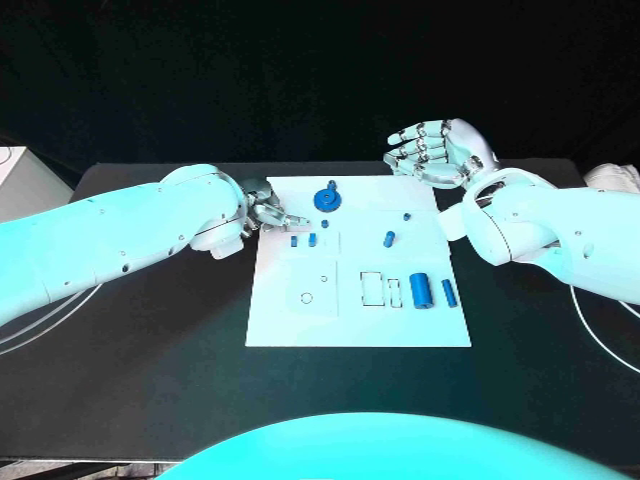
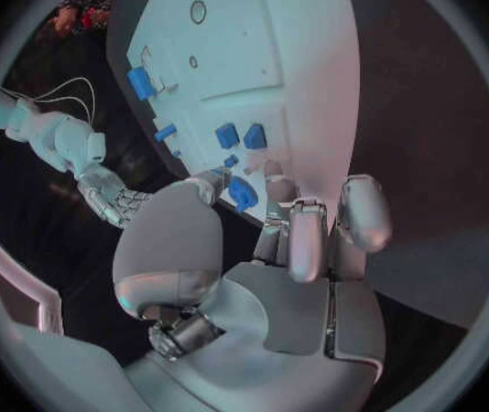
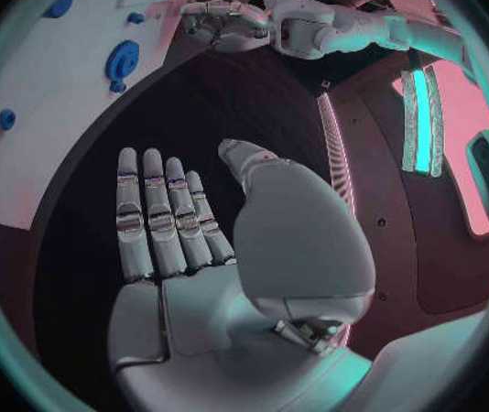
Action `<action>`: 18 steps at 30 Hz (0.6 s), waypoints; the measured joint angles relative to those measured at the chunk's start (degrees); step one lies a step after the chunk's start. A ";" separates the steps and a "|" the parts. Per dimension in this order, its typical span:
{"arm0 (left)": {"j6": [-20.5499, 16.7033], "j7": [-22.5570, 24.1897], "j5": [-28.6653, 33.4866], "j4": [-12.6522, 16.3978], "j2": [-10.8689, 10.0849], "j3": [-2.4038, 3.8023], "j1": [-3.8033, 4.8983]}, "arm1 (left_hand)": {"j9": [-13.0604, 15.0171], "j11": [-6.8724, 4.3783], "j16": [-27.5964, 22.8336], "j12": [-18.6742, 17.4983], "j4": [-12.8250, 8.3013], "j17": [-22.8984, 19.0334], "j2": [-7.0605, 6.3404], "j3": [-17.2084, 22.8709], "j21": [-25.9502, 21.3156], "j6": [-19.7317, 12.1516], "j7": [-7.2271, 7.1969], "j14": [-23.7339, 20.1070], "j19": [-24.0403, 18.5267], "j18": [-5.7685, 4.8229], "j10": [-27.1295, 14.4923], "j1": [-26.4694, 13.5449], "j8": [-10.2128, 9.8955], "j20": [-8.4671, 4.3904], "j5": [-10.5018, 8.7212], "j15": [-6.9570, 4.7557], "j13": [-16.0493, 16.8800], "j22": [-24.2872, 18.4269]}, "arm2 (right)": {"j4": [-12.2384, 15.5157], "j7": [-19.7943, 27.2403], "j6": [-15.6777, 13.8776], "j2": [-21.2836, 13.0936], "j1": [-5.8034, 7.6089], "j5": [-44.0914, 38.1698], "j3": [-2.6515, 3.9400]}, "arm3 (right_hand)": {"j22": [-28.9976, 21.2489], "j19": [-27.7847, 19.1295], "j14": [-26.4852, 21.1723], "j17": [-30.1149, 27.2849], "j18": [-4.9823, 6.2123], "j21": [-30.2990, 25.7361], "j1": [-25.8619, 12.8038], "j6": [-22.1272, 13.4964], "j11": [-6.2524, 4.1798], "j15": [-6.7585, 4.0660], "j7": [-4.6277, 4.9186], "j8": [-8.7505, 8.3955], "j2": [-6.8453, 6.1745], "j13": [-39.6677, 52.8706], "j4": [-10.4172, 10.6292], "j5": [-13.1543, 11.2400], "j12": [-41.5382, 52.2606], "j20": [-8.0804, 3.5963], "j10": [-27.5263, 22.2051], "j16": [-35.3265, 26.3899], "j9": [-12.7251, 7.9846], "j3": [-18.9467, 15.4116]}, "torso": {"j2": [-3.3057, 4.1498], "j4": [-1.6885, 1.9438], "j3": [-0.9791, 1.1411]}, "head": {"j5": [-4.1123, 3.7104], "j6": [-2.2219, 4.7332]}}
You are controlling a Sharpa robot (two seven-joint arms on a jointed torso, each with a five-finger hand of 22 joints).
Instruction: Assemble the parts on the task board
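Note:
The white task board [image 1: 358, 325] lies mid-table. On it are a blue disc with a knob [image 1: 327, 198], three small blue parts [image 1: 313, 239] near the upper left, another small one [image 1: 389, 239], a blue cylinder [image 1: 421, 290] and a slim blue part [image 1: 449, 292]. My left hand [image 1: 270, 213] hovers at the board's far left edge, fingers loosely curled with a gap to the thumb. The disc [image 2: 241, 192] shows beyond that gap, apart from the hand [image 2: 279, 238]. My right hand [image 1: 436, 150] is raised past the board's far right corner, fingers [image 3: 165, 220] straight and holding nothing.
White empty slots [image 1: 371, 288] sit next to the cylinder, and a round hole [image 1: 306, 297] lies in the board's near left part. A pale box [image 1: 3, 185] stands at the table's far left. Black tabletop [image 1: 133, 350] surrounds the board.

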 measured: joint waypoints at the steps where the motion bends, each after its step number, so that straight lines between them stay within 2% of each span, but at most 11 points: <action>1: -0.63 0.82 0.54 -0.07 -0.08 0.07 0.00 | -0.11 0.26 -0.06 -0.41 -0.01 0.00 0.00 -0.04 -0.28 -0.62 0.26 -0.01 -0.30 0.00 -0.78 0.00 -0.21 0.12 0.00 0.04 -0.84 -0.40 | 0.00 0.00 0.00 0.00 -0.01 0.00 0.00 | 0.00 0.00 0.00 0.00 0.00 0.00 0.00 0.00 0.00 0.00 0.00 0.00 0.00 0.00 0.00 0.00 0.00 0.00 0.00 0.00 0.00 0.00 | -0.01 0.00 0.00 | -0.02 0.02; 2: -1.27 1.73 1.15 -0.16 -0.15 0.12 0.00 | -0.50 0.72 -0.23 -0.78 0.05 0.00 0.00 -0.46 -0.69 -1.81 0.71 -0.08 -0.71 0.01 -1.82 0.00 -0.87 0.51 0.00 0.51 -1.71 -0.90 | 0.00 0.00 0.00 0.00 -0.02 0.01 0.00 | 0.00 0.00 0.00 0.00 0.01 0.00 0.00 0.00 0.00 0.00 0.00 0.00 0.00 0.00 0.00 0.00 0.00 0.00 0.00 0.00 0.00 0.00 | -0.02 0.00 0.01 | -0.03 0.05; 3: -1.91 2.73 1.82 -0.26 -0.22 0.18 0.00 | -1.18 1.32 -1.03 -1.69 0.06 0.00 0.00 -1.08 -1.92 -3.18 1.49 -0.07 -2.28 0.98 -3.96 0.00 -1.80 0.83 0.00 1.17 -3.68 -2.59 | 0.00 0.00 0.00 0.00 -0.02 0.01 0.00 | 0.00 0.00 0.00 0.00 0.00 0.00 0.00 0.00 0.00 0.00 0.00 0.00 0.00 0.00 0.00 0.00 0.00 0.00 0.00 0.00 0.00 0.00 | -0.05 0.00 0.03 | -0.04 0.08; 4: -2.75 4.15 2.79 -0.39 -0.31 0.25 0.00 | -1.42 1.63 -1.45 -2.06 0.04 0.00 0.00 -1.37 -2.50 -3.65 1.83 -0.02 -2.91 1.36 -4.95 0.00 -2.14 1.07 0.00 1.45 -4.60 -3.38 | 0.00 0.00 0.00 0.00 -0.02 0.02 0.00 | -0.01 0.00 0.00 -0.01 0.00 0.00 0.00 0.00 0.00 0.00 0.00 0.00 0.00 0.00 0.02 0.00 0.00 0.00 0.00 0.00 -0.01 -0.02 | -0.05 0.01 0.04 | -0.07 0.12; 7: -4.38 7.49 5.00 -0.61 -0.45 0.28 0.01 | -2.14 2.33 -2.29 -2.70 0.13 -0.23 0.08 -2.45 -3.94 -4.58 2.68 -0.24 -4.56 1.38 -7.45 0.08 -2.50 1.68 0.00 2.08 -6.56 -5.20 | 0.00 0.00 0.00 -0.02 -0.03 0.03 0.00 | -0.10 0.00 0.00 -0.11 0.01 0.00 0.00 0.00 0.00 0.00 0.00 0.00 0.00 0.00 0.17 0.00 0.00 0.00 0.00 0.00 -0.07 -0.17 | -0.05 0.02 0.04 | -0.13 0.20; 10: -6.00 11.71 7.21 -0.82 -0.43 0.30 0.01 | -3.75 3.98 -6.73 -4.43 0.06 -7.35 1.07 -3.10 -10.23 -7.68 4.18 -5.28 -11.67 3.59 -12.24 2.78 -3.99 3.02 0.00 3.75 -8.36 -13.10 | 0.00 0.00 -0.01 -0.05 -0.04 0.04 0.00 | -0.10 0.00 0.00 -0.11 0.00 0.00 0.00 0.00 0.00 0.00 0.00 0.00 0.00 0.00 0.17 0.00 0.00 0.00 0.00 0.00 -0.06 -0.17 | -0.05 0.04 0.04 | -0.17 0.43; 11: -6.65 13.51 7.69 -0.92 -0.32 0.26 0.01 | -4.39 4.29 -8.01 -5.18 -0.11 -9.61 1.15 -2.94 -12.24 -8.18 4.52 -7.00 -13.75 3.60 -13.73 5.20 -4.16 3.44 0.00 4.06 -9.06 -15.48 | 0.00 0.00 -0.01 -0.06 -0.05 0.05 0.00 | -0.10 0.00 0.00 -0.11 0.00 0.00 0.00 0.00 0.00 0.00 0.00 0.00 0.00 0.00 0.17 0.00 0.00 0.00 0.00 0.00 -0.06 -0.17 | -0.06 0.05 0.04 | -0.17 0.48; 12: -7.16 14.89 7.86 -1.02 -0.18 0.18 0.01 | -4.94 4.58 -10.08 -6.40 -1.75 -12.95 1.30 -1.57 -14.82 -9.07 4.99 -9.56 -16.53 4.58 -15.38 8.84 -4.70 3.66 0.17 4.37 -9.90 -18.57 | 0.00 0.00 -0.01 -0.06 -0.05 0.05 0.00 | -0.10 0.00 -0.01 -0.11 0.00 0.00 0.00 0.00 0.00 0.01 0.00 0.00 0.00 0.00 0.17 0.00 0.00 0.00 0.00 0.00 -0.06 -0.17 | -0.08 0.07 0.04 | -0.17 0.53; 13: -7.67 16.29 7.85 -1.13 0.01 0.06 0.00 | -5.85 4.89 -13.50 -8.60 -4.42 -18.14 1.78 1.46 -18.04 -10.14 5.23 -13.88 -19.98 5.43 -17.86 15.20 -5.49 3.96 0.47 4.65 -11.24 -22.01 | 0.00 0.00 -0.01 -0.06 -0.05 0.06 0.00 | -0.10 0.00 -0.13 -0.11 0.00 0.00 0.00 0.00 0.00 0.13 0.00 0.00 0.00 0.00 0.17 0.00 0.00 0.00 0.00 0.00 -0.06 -0.17 | -0.08 0.09 0.04 | -0.17 0.60; 15: -8.76 19.36 7.27 -1.42 0.51 -0.21 -0.13 | -8.16 5.65 -15.66 -12.11 -7.53 -21.97 0.72 6.92 -20.65 -10.61 5.52 -17.49 -22.20 5.44 -19.59 22.43 -6.82 4.62 0.48 5.30 -14.25 -24.32 | 0.00 0.00 -0.01 -0.05 -0.05 0.07 0.00 | -0.10 0.00 -0.21 -0.11 0.00 0.00 0.00 0.00 0.00 0.21 0.00 0.00 0.00 0.00 0.17 0.00 0.00 0.00 0.00 0.00 -0.06 -0.17 | -0.09 0.11 0.04 | -0.18 0.69; 18: -10.19 23.06 4.77 -1.94 1.30 -0.64 -0.42 | -9.69 6.18 -15.81 -14.63 -8.80 -23.03 -0.60 9.10 -20.91 -10.61 5.52 -18.54 -22.37 5.43 -21.60 24.60 -7.46 4.79 0.48 5.82 -16.38 -24.62 | 0.00 0.00 0.00 -0.01 -0.05 0.07 0.00 | -0.17 0.00 -0.21 -0.18 0.00 0.00 0.00 0.00 0.00 0.21 0.00 0.00 0.00 0.00 0.17 0.00 0.00 0.00 0.00 0.00 -0.06 -0.17 | -0.09 0.12 0.04 | -0.27 0.85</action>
